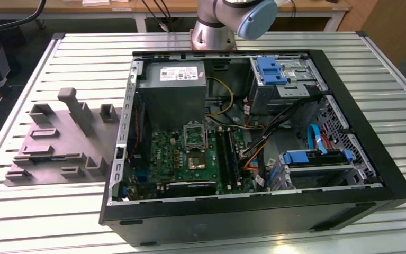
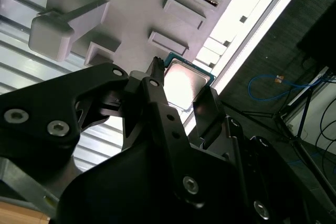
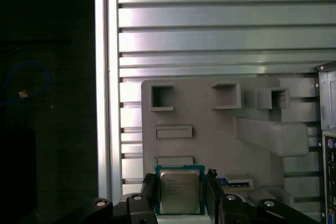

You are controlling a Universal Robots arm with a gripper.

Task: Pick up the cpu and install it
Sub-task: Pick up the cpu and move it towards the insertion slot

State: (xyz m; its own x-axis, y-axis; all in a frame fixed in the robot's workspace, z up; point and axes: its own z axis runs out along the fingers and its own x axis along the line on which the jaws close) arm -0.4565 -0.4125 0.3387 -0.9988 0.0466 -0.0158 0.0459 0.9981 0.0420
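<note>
1. Though the install is not yet done, the pick-up looks finished to me. The cpu [image 3: 179,192] is pinched between the fingers [image 3: 212,183] of the gripper [image 3: 180,181], one finger against each side edge, with its metal top facing the camera.
2. It hangs well above the fixture [image 3: 210,129], which lies below it in both wrist views. So I judge it lifted clear, not lying in a pocket.
3. Over in the case [image 1: 259,217], the socket [image 1: 196,133] on the board looks unfilled, though I can't be sure from the exterior view.
4. What is left, by my reckoning, is the whole install, since the cpu is well apart from the socket.
5. As for the arm [image 1: 225,18], its base stands on the table [image 1: 40,211] beyond the case, and it rises out of the exterior view. The wrist points down over the fixture, near the table's edge.
</note>
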